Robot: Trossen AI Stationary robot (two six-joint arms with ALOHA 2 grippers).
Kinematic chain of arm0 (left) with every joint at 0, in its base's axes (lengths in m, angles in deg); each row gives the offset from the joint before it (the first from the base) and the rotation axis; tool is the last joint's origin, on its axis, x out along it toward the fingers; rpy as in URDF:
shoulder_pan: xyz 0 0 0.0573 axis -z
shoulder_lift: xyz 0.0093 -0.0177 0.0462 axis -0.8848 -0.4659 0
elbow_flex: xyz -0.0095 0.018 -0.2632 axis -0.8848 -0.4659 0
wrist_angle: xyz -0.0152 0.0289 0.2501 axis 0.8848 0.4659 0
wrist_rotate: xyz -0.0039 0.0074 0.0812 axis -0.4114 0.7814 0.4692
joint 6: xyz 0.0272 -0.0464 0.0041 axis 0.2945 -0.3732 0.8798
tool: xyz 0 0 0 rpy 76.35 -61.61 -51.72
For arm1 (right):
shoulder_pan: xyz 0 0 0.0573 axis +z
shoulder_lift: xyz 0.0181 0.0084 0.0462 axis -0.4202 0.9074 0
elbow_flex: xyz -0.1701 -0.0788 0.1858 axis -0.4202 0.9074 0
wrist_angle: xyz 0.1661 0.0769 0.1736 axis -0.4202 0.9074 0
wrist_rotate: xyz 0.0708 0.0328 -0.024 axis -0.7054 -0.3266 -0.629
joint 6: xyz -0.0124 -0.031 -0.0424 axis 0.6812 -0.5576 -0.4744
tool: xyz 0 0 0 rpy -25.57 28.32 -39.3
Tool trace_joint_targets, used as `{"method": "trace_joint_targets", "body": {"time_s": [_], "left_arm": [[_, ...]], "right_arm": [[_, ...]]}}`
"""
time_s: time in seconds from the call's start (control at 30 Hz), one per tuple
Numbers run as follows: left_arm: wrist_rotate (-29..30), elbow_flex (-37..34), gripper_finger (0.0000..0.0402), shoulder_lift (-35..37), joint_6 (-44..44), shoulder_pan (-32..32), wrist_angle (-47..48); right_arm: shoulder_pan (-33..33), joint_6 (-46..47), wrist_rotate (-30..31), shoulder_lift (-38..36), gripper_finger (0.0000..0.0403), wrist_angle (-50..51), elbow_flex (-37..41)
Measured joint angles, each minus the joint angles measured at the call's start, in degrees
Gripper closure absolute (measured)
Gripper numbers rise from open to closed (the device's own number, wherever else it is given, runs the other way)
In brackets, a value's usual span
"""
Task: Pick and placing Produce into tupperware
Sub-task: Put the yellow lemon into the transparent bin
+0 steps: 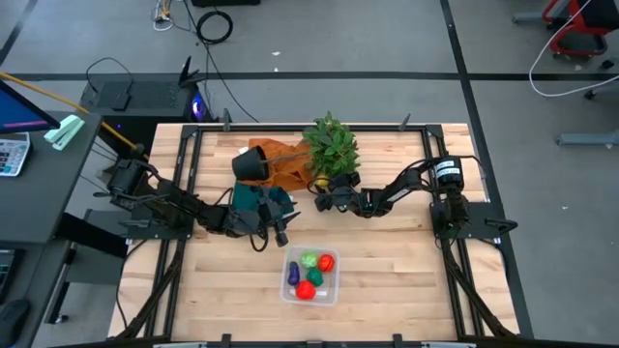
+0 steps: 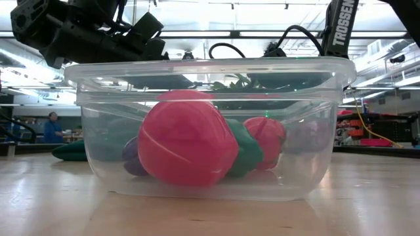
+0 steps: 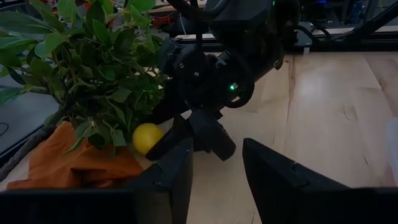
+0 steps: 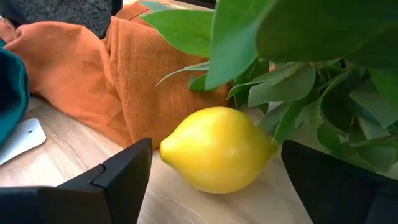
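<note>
The clear tupperware (image 1: pixel 288 257) stands toward the table's near side and holds a light green piece (image 1: pixel 309 260), a dark green one, two red pieces (image 1: pixel 306 289) and a purple one (image 1: pixel 294 275). The low view shows a big red piece (image 2: pixel 187 144) pressed against the tupperware wall (image 2: pixel 315 131). A yellow lemon (image 4: pixel 217 149) lies on the table against the leafy plant (image 1: pixel 332 145). My right gripper (image 4: pixel 216 149) is open, level with the table, one finger on each side of the lemon without touching it. My left gripper (image 3: pixel 217 180) is open and empty, just left of the right gripper and facing it.
An orange cloth (image 1: pixel 285 164), a tipped black pot (image 1: pixel 250 162) and a teal cloth (image 1: pixel 256 198) lie left of the lemon. Plant leaves hang over the lemon (image 3: pixel 147 137). Bare wood lies around the tupperware. A person (image 2: pixel 51 126) stands far off in the room.
</note>
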Motion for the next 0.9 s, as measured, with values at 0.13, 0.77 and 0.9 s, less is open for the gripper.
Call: {"method": "trace_joint_targets", "body": {"time_s": [0.13, 0.77, 0.9], "left_arm": [[0.0, 0.0, 0.0257, 0.0, -0.02, 0.0, 0.04], [0.0, 0.0, 0.0251, -0.02, -0.02, 0.0, 0.08], [0.0, 0.0, 0.0253, -0.02, -0.02, 0.01, 0.08]], "right_arm": [[0.0, 0.0, -0.32, 0.0, 0.0117, 0.0, 0.0], [0.49, -0.05, -1.83, 0.0, 0.0248, 0.67, 0.0], [1.18, -0.07, -2.16, 0.0, 0.0271, 0.83, 0.0]]}}
